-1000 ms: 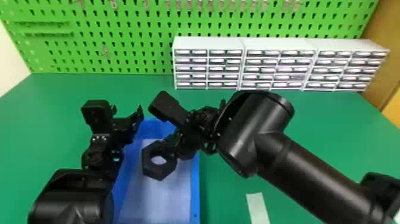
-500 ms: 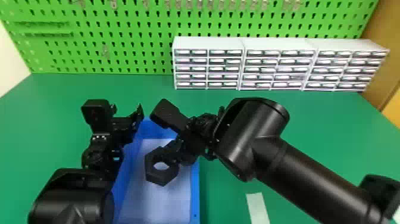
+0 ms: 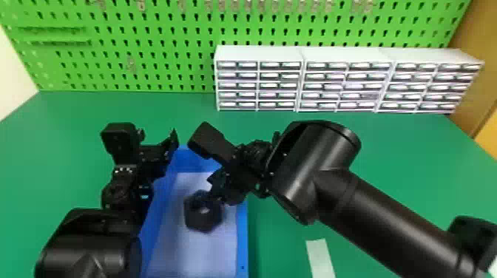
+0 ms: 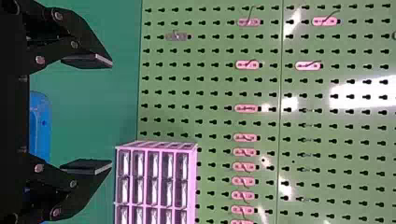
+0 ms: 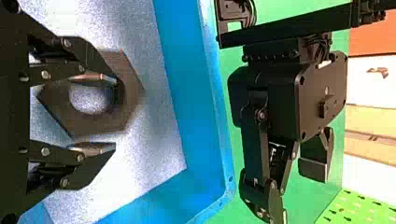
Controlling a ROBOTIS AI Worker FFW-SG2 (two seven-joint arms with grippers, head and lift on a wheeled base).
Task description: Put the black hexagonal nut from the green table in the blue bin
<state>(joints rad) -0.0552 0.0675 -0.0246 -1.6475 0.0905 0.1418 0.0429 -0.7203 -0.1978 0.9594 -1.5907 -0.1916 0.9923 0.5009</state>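
The bright green pegboard (image 3: 159, 26) was patterned with rows of dark keyhole slots. The table (image 3: 399, 148) was a deeper green, the blue bin (image 3: 242, 236) had a pale greyish-white floor, and the hexagonal nut (image 3: 203, 221) was black. White drawer cabinets (image 3: 259, 55) showed a regular grid.

No text, label, brand, number or sign can be read.
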